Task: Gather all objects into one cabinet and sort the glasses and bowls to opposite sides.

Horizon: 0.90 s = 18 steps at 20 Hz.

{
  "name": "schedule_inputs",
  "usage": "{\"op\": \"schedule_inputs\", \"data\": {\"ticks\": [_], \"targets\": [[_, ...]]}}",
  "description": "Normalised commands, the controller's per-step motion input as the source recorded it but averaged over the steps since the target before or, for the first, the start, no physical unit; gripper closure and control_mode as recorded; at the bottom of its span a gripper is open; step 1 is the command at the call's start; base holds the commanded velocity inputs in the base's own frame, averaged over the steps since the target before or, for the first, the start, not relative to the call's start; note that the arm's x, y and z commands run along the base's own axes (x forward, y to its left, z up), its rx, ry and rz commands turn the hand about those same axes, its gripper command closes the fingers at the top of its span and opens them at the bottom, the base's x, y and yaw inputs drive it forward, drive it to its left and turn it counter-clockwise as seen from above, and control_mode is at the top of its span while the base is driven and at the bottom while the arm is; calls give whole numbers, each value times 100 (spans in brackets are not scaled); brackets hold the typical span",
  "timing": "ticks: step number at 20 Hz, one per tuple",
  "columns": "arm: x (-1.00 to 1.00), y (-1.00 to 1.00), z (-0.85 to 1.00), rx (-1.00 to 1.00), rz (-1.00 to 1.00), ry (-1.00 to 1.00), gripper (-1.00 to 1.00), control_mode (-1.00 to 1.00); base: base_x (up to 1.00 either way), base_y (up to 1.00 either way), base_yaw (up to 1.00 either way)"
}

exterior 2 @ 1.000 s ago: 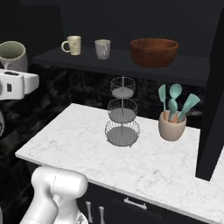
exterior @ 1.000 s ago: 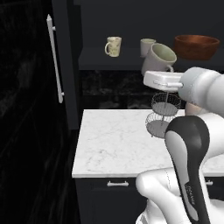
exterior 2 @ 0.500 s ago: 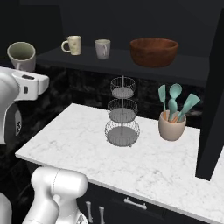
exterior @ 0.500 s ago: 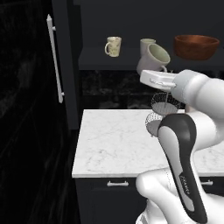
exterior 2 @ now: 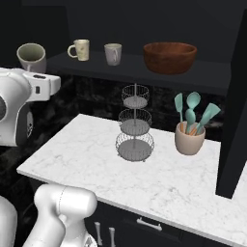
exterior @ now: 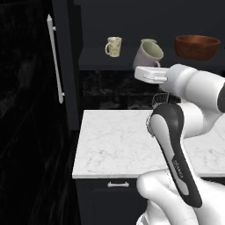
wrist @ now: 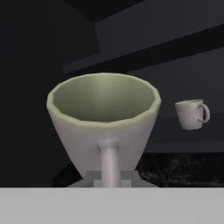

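Observation:
My gripper [exterior: 147,67] is shut on the handle of a pale grey-beige mug [exterior: 147,53], held tilted in the air in front of the cabinet shelf [exterior: 99,61]. In the hand view this mug [wrist: 103,118] looms close above the gripper [wrist: 108,180]. From the right it hangs left of the shelf [exterior 2: 32,57], with the gripper [exterior 2: 34,72] under it. On the shelf stand a cream mottled mug [exterior 2: 79,49], a plain pale mug [exterior 2: 113,53] and the reddish-brown wooden bowl [exterior 2: 170,57] at the right. The cabinet door [exterior: 39,110] stands open at the left.
A tiered wire basket [exterior 2: 135,124] and a beige pot of teal utensils [exterior 2: 189,137] stand on the white marble counter [exterior 2: 87,154] under the shelf. The door's long white bar handle [exterior: 55,61] is at the left. Low drawers [exterior: 116,184] run below the counter edge.
The arm has carried the held mug forward toward the shelf, closer to the cream mug. The grip is unchanged, and the shelf items have not moved.

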Motion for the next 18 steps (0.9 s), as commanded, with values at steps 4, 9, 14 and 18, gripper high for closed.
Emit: {"op": "schedule_inputs", "data": {"ticks": [4, 9, 14, 18], "targets": [[54, 0, 1, -5, 1, 1, 100, -100, 0, 0, 0], [41, 6, 5, 0, 9, 5, 100, -100, 0, 0, 0], [50, 34, 0, 0, 8, 13, 100, -100, 0, 0, 0], [54, 18, 0, -4, 0, 8, 100, -100, 0, 0, 0]]}}
